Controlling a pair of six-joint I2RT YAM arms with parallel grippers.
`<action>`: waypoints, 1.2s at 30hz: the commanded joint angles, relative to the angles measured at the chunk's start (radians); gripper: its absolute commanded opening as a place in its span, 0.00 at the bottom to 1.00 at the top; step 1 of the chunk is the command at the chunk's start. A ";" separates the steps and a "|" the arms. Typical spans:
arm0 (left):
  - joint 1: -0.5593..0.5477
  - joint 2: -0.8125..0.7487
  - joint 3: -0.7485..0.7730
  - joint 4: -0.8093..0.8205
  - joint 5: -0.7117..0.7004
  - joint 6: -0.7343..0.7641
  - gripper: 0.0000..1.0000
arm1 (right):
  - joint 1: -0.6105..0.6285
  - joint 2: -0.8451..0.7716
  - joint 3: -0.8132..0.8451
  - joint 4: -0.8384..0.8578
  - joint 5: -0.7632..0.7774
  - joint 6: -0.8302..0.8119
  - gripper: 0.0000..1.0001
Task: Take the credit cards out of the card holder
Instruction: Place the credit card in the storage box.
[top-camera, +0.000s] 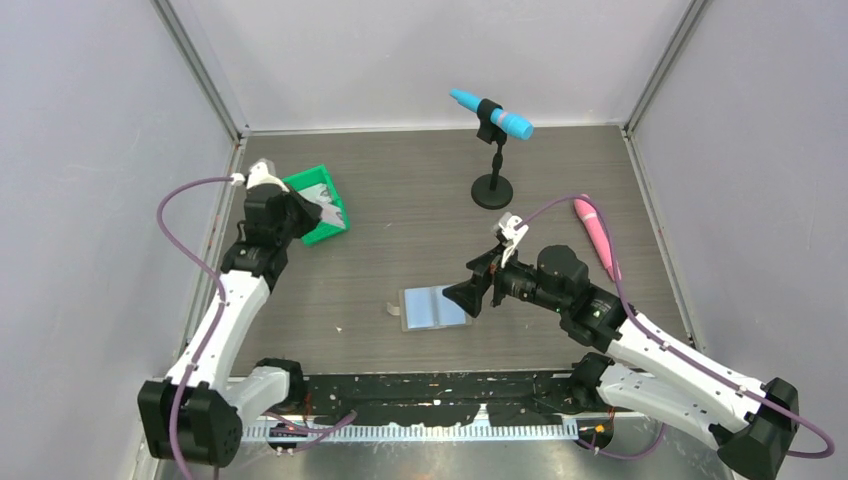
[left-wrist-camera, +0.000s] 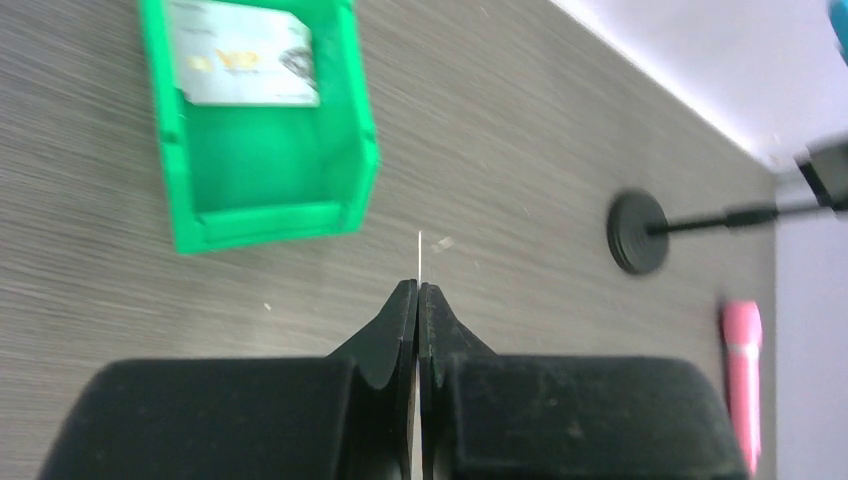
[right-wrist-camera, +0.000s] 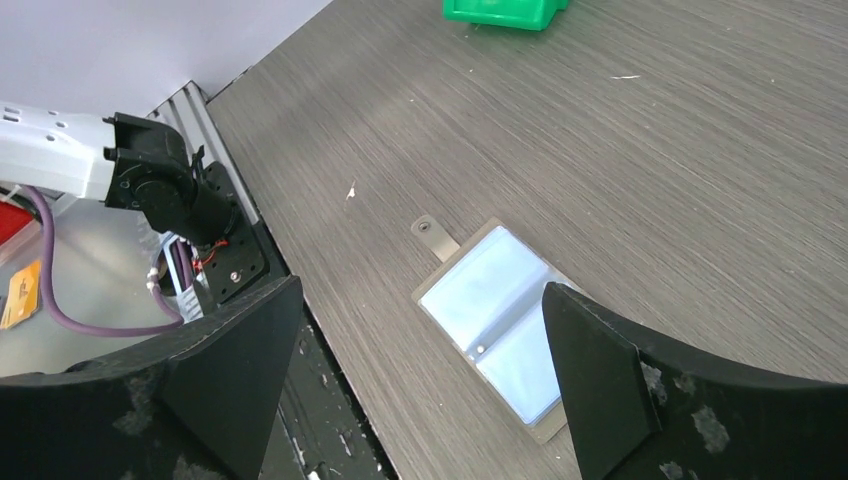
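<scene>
The card holder (top-camera: 432, 308) lies open and flat near the table's front edge, pale blue pockets up and its small grey tab at the left; the right wrist view shows the holder (right-wrist-camera: 490, 320) too. My right gripper (top-camera: 470, 298) hovers just right of it, open and holding nothing, and the wrist view shows the right gripper (right-wrist-camera: 420, 295) with jaws spread wide. My left gripper (top-camera: 305, 212) is by the green bin (top-camera: 335, 230). The left gripper (left-wrist-camera: 418, 290) is shut on a thin credit card (left-wrist-camera: 420, 255) seen edge-on. Another credit card (left-wrist-camera: 245, 55) lies inside the bin (left-wrist-camera: 270, 220).
A blue microphone (top-camera: 492, 115) on a black stand (top-camera: 492, 190) is at the back centre. A pink tube-shaped object (top-camera: 597, 232) lies at the right. White walls enclose the table on three sides. The stand's base (left-wrist-camera: 638, 232) and the pink object (left-wrist-camera: 742, 370) also show in the left wrist view.
</scene>
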 joint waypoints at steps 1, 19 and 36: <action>0.097 0.072 0.051 0.179 -0.120 -0.058 0.00 | 0.002 -0.028 -0.017 0.083 0.057 0.039 0.99; 0.245 0.506 0.192 0.426 0.000 -0.140 0.00 | 0.001 0.036 -0.002 0.110 0.047 0.058 0.99; 0.245 0.711 0.268 0.479 0.002 -0.122 0.00 | -0.005 0.113 0.051 0.098 0.084 0.034 0.99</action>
